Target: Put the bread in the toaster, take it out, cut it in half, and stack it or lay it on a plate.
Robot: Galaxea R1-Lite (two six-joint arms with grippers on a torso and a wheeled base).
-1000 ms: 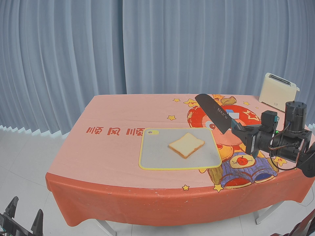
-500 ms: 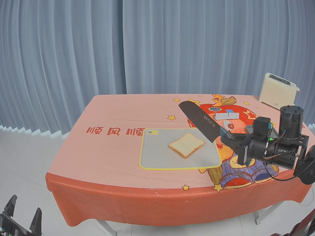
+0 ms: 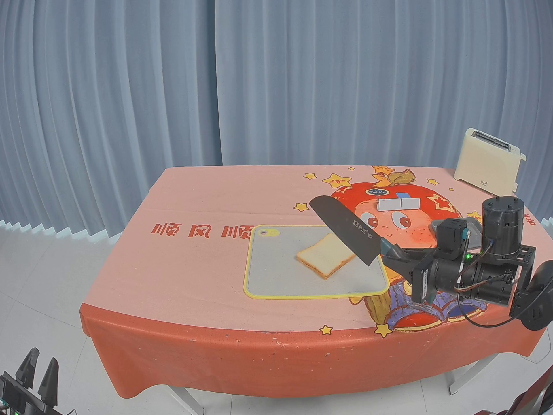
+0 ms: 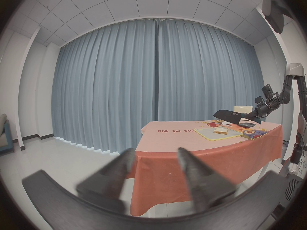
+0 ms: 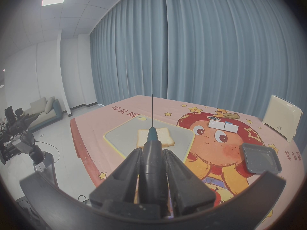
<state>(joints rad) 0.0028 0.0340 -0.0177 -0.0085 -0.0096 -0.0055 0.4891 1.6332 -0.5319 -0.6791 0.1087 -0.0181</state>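
- Head view: a slice of bread (image 3: 326, 256) lies flat on the grey, yellow-rimmed cutting board (image 3: 276, 275), right of the board's middle; the board rests on a table (image 3: 201, 260) draped in a pink printed cloth
- A cream toaster (image 3: 487, 161) stands at the far right corner of the table, well apart from the board; its top slot reads only as a dark strip, and what it holds cannot be made out
- Seen from the right wrist, a dark shallow tray (image 5: 260, 158) lies on the cloth to the right of the board, its floor in full view
- The right gripper (image 3: 403, 256) is clamped tight on the handle of a black-bladed knife (image 3: 345, 229), a finger pressed to each side of the handle; the blade points left and far, reaching over the right end of the board
- From the left wrist, at a distance, the blade hangs above the bread with a gap between them
- The left gripper (image 3: 38, 374) sits low at the near left, off the table; its fingers are spread apart with nothing between them
- The blade covers the bread's far right corner in the head view; from the right wrist it shows edge-on as a thin line; the right arm hides most of the tray in the head view; two small white cards (image 3: 398, 204) lie on the cloth beyond the knife
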